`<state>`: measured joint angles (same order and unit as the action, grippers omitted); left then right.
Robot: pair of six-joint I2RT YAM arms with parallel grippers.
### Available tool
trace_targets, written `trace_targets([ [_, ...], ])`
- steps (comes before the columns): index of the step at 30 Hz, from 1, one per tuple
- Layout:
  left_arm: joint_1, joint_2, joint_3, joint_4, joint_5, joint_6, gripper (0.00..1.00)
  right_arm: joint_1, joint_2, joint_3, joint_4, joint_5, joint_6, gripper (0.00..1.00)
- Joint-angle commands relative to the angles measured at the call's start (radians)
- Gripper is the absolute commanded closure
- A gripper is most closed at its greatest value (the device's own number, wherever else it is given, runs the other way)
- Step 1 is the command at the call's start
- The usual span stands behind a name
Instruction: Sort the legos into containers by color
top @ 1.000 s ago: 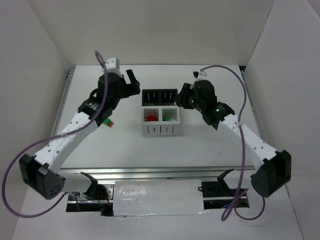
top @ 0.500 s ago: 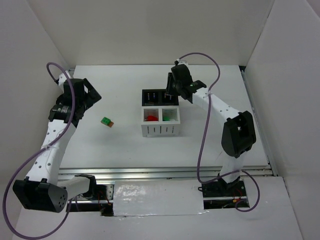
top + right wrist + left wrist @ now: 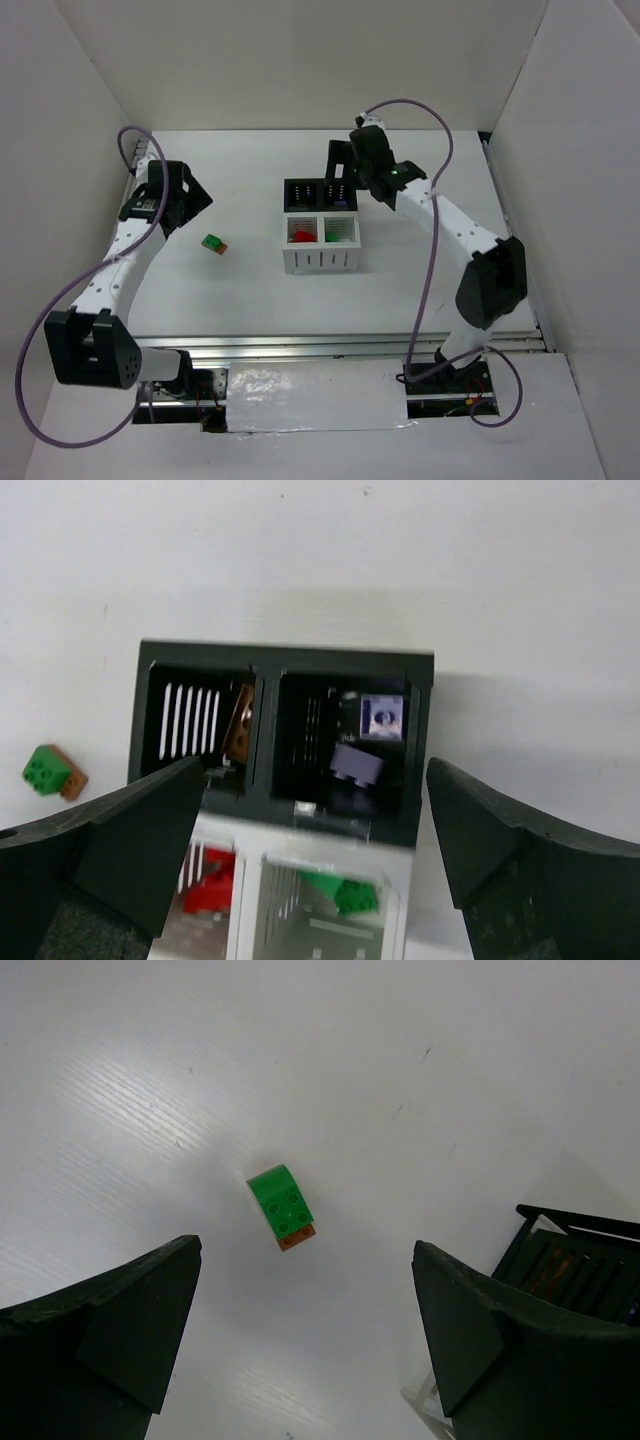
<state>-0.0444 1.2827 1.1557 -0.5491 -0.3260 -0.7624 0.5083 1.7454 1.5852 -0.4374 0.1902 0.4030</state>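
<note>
White matte tabletop [image 3: 250, 300], plain white enclosure walls [image 3: 300, 60].
Left gripper [image 3: 305, 1248] gapes, small green plastic brick [image 3: 280, 1203] ahead; right gripper [image 3: 315, 765] gapes, square black-and-white plastic compartment block [image 3: 262, 660] ahead.

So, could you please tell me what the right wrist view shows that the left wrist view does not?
Only the right wrist view looks down into the containers: lavender legos in one black compartment, a brown piece in the other, a red lego and a green lego in the white ones. Only the left wrist view gives a close look at the loose green-and-brown lego and the table around it. Both show that lego lying apart from the containers, and part of their black wall.
</note>
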Motion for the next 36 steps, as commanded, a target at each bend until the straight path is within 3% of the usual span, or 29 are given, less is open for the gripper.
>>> trace_targets([
  [1,0.005,0.107,-0.01,0.054,0.015,-0.069,0.0,0.055,-0.239,-0.056,-0.012,0.023,0.032,0.0],
  [5,0.003,0.314,0.056,0.012,-0.001,-0.124,0.01,0.096,-0.449,-0.203,-0.043,-0.041,0.056,0.0],
  [11,0.003,0.444,0.052,0.011,-0.07,-0.247,0.0,0.125,-0.61,-0.366,-0.05,-0.144,0.053,0.01],
  [16,-0.006,0.506,0.053,0.024,-0.047,-0.276,0.04,0.131,-0.659,-0.455,-0.031,-0.158,0.063,0.0],
  [17,-0.009,0.512,0.05,0.032,-0.048,-0.278,0.09,0.134,-0.661,-0.459,-0.032,-0.156,0.063,0.01],
  [22,-0.023,0.515,0.006,0.075,-0.036,-0.287,0.16,0.134,-0.652,-0.468,-0.031,-0.153,0.063,0.0],
  [24,-0.023,0.527,0.004,0.077,-0.028,-0.29,0.26,0.134,-0.655,-0.472,-0.029,-0.149,0.063,0.0],
  [26,-0.025,0.524,-0.002,0.084,-0.021,-0.287,0.44,0.136,-0.659,-0.478,-0.03,-0.127,0.065,0.0],
  [28,-0.025,0.509,-0.016,0.097,-0.015,-0.285,0.53,0.137,-0.659,-0.481,-0.034,-0.118,0.063,0.0],
  [29,-0.025,0.489,-0.017,0.094,-0.015,-0.288,0.65,0.134,-0.658,-0.481,-0.035,-0.115,0.063,0.0],
  [31,-0.028,0.468,-0.022,0.09,-0.013,-0.287,0.76,0.137,-0.653,-0.484,-0.034,-0.118,0.065,0.0],
  [32,-0.028,0.442,-0.022,0.087,-0.013,-0.285,0.92,0.136,-0.653,-0.487,-0.027,-0.121,0.068,0.0],
  [34,-0.031,0.411,-0.03,0.089,0.001,-0.265,1.0,0.137,-0.655,-0.504,0.0,-0.153,0.071,0.01],
  [36,-0.037,0.344,-0.045,0.092,0.03,-0.23,1.0,0.134,-0.658,-0.533,0.052,-0.223,0.079,0.0],
])
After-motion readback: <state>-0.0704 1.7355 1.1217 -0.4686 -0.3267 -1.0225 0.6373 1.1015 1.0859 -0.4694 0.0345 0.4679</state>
